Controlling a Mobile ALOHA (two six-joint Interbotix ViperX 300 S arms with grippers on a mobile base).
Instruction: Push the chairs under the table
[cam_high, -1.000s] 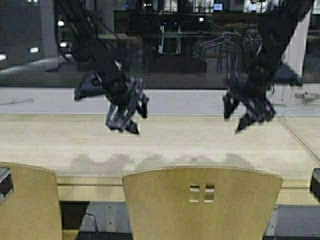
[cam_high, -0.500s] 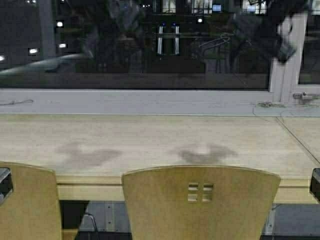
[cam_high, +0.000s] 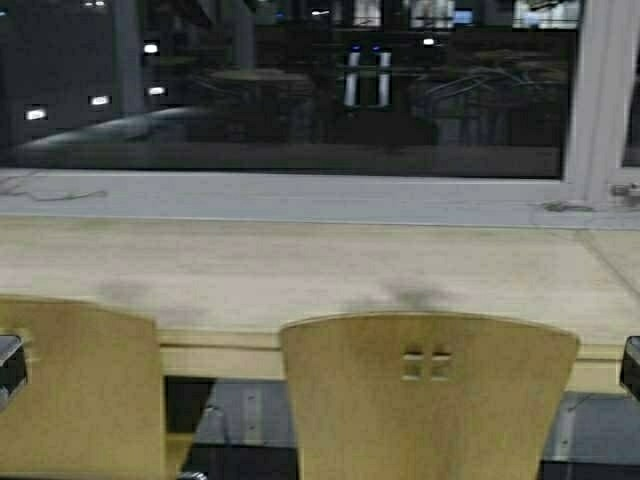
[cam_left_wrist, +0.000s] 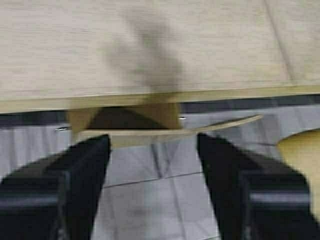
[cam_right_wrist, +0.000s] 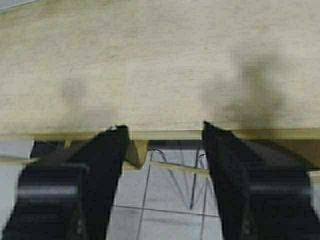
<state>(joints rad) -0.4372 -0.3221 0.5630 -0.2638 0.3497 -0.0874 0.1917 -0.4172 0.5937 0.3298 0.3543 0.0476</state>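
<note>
Where the high view looks down, the long pale wood-laminate table (cam_high: 300, 265) runs across below a dark window (cam_high: 300, 90), and two tan-yellow moulded plywood chairs (cam_high: 430, 395) stand at its front edge, backs just before it; neither gripper shows here. In the left wrist view, the left gripper (cam_left_wrist: 152, 175) hangs above the table edge and a chair back, jaws wide apart, holding nothing. In the right wrist view, the right gripper (cam_right_wrist: 162, 170) likewise stands wide open and empty over the table's front edge.

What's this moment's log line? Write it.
left gripper open above table edge | right gripper likewise | chairs near table front
</note>
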